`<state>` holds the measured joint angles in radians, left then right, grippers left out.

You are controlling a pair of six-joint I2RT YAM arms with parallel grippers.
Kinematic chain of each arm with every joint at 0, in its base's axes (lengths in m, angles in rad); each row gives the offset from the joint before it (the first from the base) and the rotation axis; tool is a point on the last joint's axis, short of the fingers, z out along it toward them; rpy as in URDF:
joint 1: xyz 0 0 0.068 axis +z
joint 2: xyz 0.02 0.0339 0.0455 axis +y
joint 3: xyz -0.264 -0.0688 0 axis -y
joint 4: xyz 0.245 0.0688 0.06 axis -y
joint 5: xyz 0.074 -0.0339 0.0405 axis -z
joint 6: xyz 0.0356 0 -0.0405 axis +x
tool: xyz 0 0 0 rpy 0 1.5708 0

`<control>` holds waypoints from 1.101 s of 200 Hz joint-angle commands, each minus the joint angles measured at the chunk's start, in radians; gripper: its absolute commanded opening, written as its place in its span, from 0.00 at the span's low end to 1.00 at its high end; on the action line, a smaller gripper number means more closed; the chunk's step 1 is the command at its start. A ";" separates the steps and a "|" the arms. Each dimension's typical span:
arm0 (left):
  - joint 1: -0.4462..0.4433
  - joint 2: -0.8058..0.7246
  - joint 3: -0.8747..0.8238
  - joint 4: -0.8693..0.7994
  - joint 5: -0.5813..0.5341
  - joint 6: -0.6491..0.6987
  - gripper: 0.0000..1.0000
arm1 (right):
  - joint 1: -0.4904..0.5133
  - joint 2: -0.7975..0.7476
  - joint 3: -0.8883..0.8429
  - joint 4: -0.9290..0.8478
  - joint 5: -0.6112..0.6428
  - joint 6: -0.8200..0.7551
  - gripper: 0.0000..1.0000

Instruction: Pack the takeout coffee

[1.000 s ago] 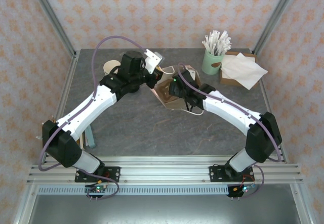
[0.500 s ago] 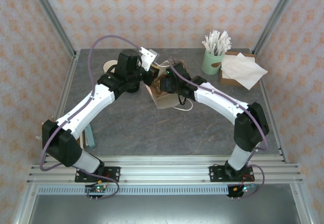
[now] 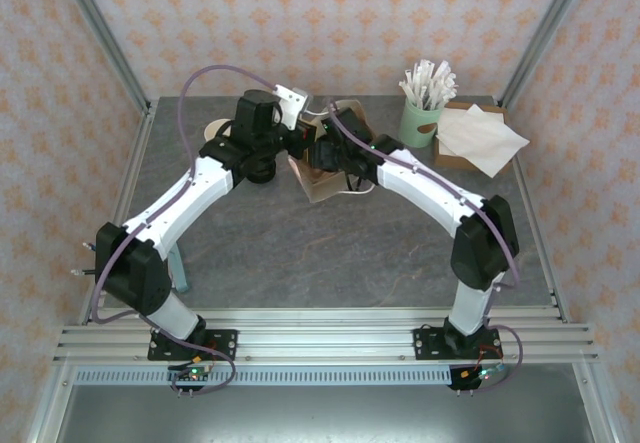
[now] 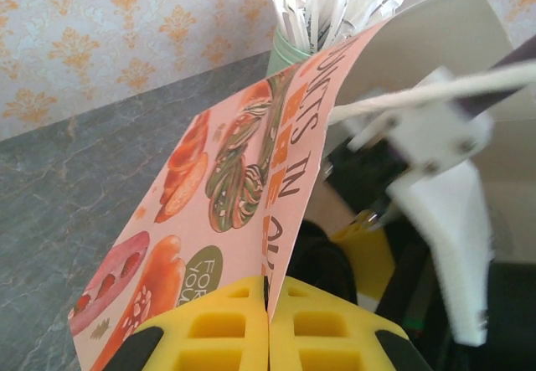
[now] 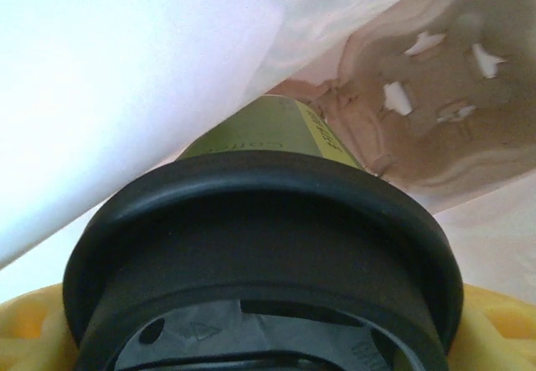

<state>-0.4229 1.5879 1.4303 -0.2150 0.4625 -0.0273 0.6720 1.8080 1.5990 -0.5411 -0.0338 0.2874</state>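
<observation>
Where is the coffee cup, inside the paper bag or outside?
Inside: the lidded cup hangs between white walls of the bag, above a cardboard carrier.

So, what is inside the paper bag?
The takeout coffee, black lid toward the camera, is inside the paper bag; deeper in lies a brown pulp cup tray. The cup's base is covered, so whether it rests in the tray cannot be seen.

the paper bag (image 4: 243, 187) is showing salmon pink, printed with orange and green-striped doughnuts and with orange and dark lettering. the takeout coffee (image 5: 276, 132) is showing an olive-green side with a yellow band, its lid (image 5: 260, 245) black. the left gripper (image 4: 268, 316) is wearing yellow jaws. the worktop (image 3: 300, 253) is looking grey and marbled, the straw holder (image 3: 418, 123) mint green.
</observation>
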 commanded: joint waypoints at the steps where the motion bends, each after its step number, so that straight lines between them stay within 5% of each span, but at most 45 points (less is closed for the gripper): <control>1: 0.001 0.015 0.044 0.033 0.033 -0.041 0.00 | -0.001 0.024 0.035 -0.065 0.010 0.004 0.55; 98: 0.007 0.075 0.139 -0.013 0.107 -0.152 0.00 | 0.000 0.039 0.024 0.035 0.098 -0.102 0.55; 151: 0.023 0.071 0.191 -0.116 0.159 -0.123 0.00 | 0.000 -0.007 -0.044 -0.095 0.058 -0.137 0.55; 220: 0.030 0.058 0.136 -0.035 0.265 -0.210 0.00 | 0.021 -0.005 -0.100 -0.078 -0.005 -0.143 0.55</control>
<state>-0.3981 1.6653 1.5623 -0.3065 0.6437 -0.2028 0.6716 1.7916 1.4826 -0.5697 -0.0223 0.1654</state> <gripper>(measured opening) 0.060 0.771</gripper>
